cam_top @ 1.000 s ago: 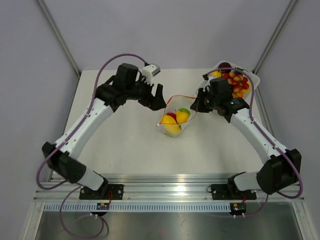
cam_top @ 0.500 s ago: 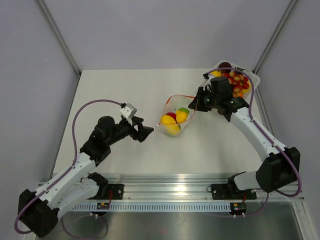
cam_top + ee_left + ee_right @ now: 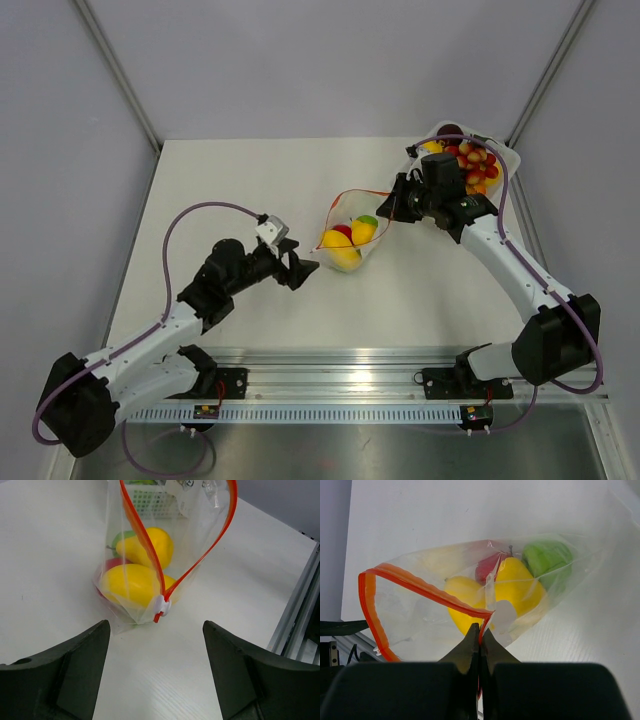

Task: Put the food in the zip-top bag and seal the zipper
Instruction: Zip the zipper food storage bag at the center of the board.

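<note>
You're at the sealing step: right tool pinched shut on the orange-red zipper strip of the clear crinkly bag mid-frame, glossy toy fruits inside. Left tool, spread wide, faces what looks like a white slider; grip it, then draw it across.

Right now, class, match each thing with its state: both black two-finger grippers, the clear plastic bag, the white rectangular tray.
1 left gripper
2 right gripper
3 clear plastic bag
4 white rectangular tray

A pinching the orange-red zipper strip
B open, empty
C mouth open, yellow fruit inside
D far right corner, holding small red fruit

Pairs: 1-B, 2-A, 3-C, 4-D
</note>
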### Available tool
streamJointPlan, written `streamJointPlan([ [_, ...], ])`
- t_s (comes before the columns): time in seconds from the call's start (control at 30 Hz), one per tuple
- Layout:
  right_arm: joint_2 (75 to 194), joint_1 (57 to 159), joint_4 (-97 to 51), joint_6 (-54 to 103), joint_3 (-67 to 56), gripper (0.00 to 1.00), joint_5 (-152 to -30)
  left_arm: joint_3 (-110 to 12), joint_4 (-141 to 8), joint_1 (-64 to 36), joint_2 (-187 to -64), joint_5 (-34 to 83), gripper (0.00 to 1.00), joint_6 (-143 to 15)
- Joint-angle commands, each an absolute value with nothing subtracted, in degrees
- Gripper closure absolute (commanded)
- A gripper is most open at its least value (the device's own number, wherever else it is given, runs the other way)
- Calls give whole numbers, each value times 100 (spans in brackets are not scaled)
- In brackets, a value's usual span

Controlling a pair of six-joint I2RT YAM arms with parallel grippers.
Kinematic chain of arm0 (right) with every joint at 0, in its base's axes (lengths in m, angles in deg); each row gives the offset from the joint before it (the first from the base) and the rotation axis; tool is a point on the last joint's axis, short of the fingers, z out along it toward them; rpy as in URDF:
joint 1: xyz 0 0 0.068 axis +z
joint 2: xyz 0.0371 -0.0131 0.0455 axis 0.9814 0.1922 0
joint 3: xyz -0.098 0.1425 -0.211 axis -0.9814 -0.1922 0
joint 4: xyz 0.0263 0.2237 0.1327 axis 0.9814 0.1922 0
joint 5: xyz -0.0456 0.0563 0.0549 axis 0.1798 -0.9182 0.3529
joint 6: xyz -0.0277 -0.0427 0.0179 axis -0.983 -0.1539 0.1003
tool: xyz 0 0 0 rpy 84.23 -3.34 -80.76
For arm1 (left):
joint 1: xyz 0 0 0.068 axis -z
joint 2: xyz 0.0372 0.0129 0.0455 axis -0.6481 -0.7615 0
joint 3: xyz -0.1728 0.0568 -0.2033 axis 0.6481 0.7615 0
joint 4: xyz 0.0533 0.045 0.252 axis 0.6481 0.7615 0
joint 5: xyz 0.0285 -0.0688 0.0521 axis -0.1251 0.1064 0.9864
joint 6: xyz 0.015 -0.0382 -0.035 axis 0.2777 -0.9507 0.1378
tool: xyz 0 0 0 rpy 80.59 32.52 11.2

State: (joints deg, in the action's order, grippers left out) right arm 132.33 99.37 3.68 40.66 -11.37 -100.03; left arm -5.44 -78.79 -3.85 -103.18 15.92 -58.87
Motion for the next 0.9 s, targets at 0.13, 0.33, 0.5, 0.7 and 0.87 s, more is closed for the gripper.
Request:
streamJointPlan([
  [0.13,13006,9878,140,4044,-1120,100,-10098,-433,-9035,-322,-10661,1713,24,-5968],
  [0.33,13014,9878,140,4106,-1120,100,-10134,-423,-9520,-235,-11109,1722,28,-6118],
  [0.5,12988,9870,158,4097,-1138,100,-10116,-441,-9661,-182,-11293,1713,34,-6171],
  [0.7,12979,9861,149,4115,-1156,100,-10098,-582,-9775,-120,-11584,1661,39,-6267],
  [0.87,12953,9843,166,4097,-1147,100,-10098,-608,-9767,-94,-11645,1696,40,-6241],
])
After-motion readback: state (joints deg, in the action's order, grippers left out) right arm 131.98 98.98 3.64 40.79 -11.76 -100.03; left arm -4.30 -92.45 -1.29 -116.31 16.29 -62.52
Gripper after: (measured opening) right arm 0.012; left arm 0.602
